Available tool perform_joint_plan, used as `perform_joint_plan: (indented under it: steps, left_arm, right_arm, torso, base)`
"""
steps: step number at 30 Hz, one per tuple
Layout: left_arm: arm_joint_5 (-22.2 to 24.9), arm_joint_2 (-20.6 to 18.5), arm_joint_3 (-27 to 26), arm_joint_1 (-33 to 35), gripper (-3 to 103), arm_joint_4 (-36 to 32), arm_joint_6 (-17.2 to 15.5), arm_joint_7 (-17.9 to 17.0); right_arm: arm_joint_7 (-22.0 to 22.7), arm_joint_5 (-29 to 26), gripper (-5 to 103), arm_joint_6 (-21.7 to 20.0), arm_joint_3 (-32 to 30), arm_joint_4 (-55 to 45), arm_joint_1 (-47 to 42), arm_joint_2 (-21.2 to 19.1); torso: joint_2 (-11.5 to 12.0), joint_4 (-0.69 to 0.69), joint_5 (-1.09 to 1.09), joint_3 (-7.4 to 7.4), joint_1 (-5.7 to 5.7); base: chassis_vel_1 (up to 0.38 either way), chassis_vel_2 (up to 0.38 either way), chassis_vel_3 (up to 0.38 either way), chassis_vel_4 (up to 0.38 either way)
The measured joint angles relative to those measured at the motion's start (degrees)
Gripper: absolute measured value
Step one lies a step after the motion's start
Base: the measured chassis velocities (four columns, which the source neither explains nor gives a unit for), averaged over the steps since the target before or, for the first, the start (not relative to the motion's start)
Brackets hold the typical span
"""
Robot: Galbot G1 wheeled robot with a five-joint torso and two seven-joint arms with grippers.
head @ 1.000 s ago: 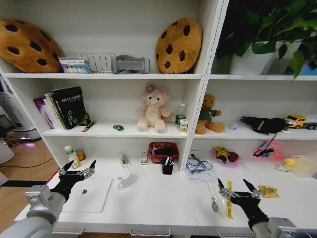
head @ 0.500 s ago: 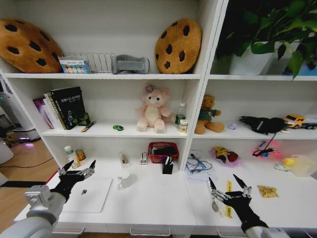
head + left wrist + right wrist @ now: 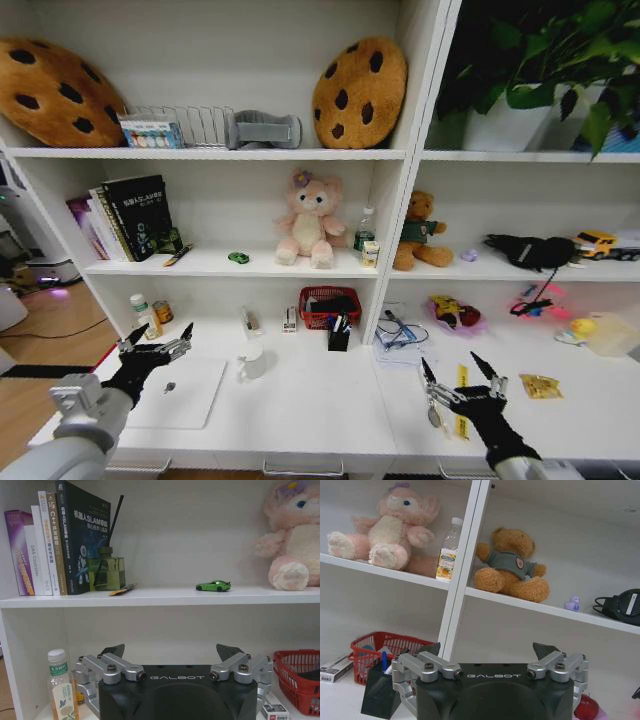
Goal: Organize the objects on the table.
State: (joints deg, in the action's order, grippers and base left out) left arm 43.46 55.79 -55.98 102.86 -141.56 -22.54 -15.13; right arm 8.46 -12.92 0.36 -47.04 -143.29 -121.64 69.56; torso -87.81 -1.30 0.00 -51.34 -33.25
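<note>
Hovering unchanged since the earlier frame, left gripper (image 3: 158,345) and right gripper (image 3: 462,379), fingers spread, over the table (image 3: 320,400).

The left arm reaches forward low on the robot's left side, its left gripper (image 3: 155,342) hovering with both fingers spread wide and pointing up and ahead. The right arm reaches forward on the right side, its right gripper (image 3: 461,384) likewise spread wide, fingers angled upward. Neither gripper holds anything.
</note>
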Motion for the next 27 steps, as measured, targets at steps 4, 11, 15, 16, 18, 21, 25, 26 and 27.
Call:
perform_joint_plan:
  steps: [4,11,15,16,18,21,25,26,27]
  left_arm:
    - [0.0,0.0,0.0,0.0,100,0.0,0.0,0.0]
    - [0.0,0.0,0.0,0.0,100,0.0,0.0,0.0]
    - [0.0,0.0,0.0,0.0,100,0.0,0.0,0.0]
    - [0.0,0.0,0.0,0.0,100,0.0,0.0,0.0]
    - [0.0,0.0,0.0,0.0,100,0.0,0.0,0.0]
    - [0.0,0.0,0.0,0.0,100,0.0,0.0,0.0]
    - [0.0,0.0,0.0,0.0,100,0.0,0.0,0.0]
    - [0.0,0.0,0.0,0.0,100,0.0,0.0,0.0]
    - [0.0,0.0,0.0,0.0,100,0.0,0.0,0.0]
  right_arm:
    - [0.01,-0.02,100,0.01,0.0,0.02,0.0,0.0]
    - [0.03,-0.04,100,0.01,0.0,0.03,-0.01,-0.01]
    - [0.05,-0.06,100,0.01,-0.01,0.03,-0.01,-0.01]
    - [0.05,-0.06,100,0.0,-0.01,0.04,-0.01,-0.01]
    - [0.06,-0.07,100,0.01,-0.02,0.04,-0.01,-0.01]
    - [0.07,-0.08,100,0.01,-0.02,0.04,-0.01,-0.01]
    - [0.09,-0.08,100,0.01,-0.02,0.04,-0.01,-0.02]
    - [0.09,-0.08,100,0.01,-0.02,0.04,-0.01,-0.02]
    - [0.09,-0.09,100,0.0,-0.02,0.04,-0.01,-0.01]
  torso:
    - [0.0,0.0,0.0,0.0,0.0]
    - [0.0,0.0,0.0,0.0,0.01]
    - [0.0,0.0,0.0,0.0,0.01]
    - [0.0,0.0,0.0,0.0,0.01]
    - [0.0,0.0,0.0,0.0,0.01]
    - [0.0,0.0,0.0,0.0,0.01]
    - [0.0,0.0,0.0,0.0,0.01]
    - [0.0,0.0,0.0,0.0,0.01]
    - [0.0,0.0,0.0,0.0,0.01]
  base:
    - [0.0,0.0,0.0,0.0]
    - [0.0,0.0,0.0,0.0]
    - [0.0,0.0,0.0,0.0]
    - [0.0,0.0,0.0,0.0]
    - [0.0,0.0,0.0,0.0]
    - [0.0,0.0,0.0,0.0]
    - [0.0,0.0,0.0,0.0]
    - [0.0,0.0,0.0,0.0]
    - [0.0,0.0,0.0,0.0]
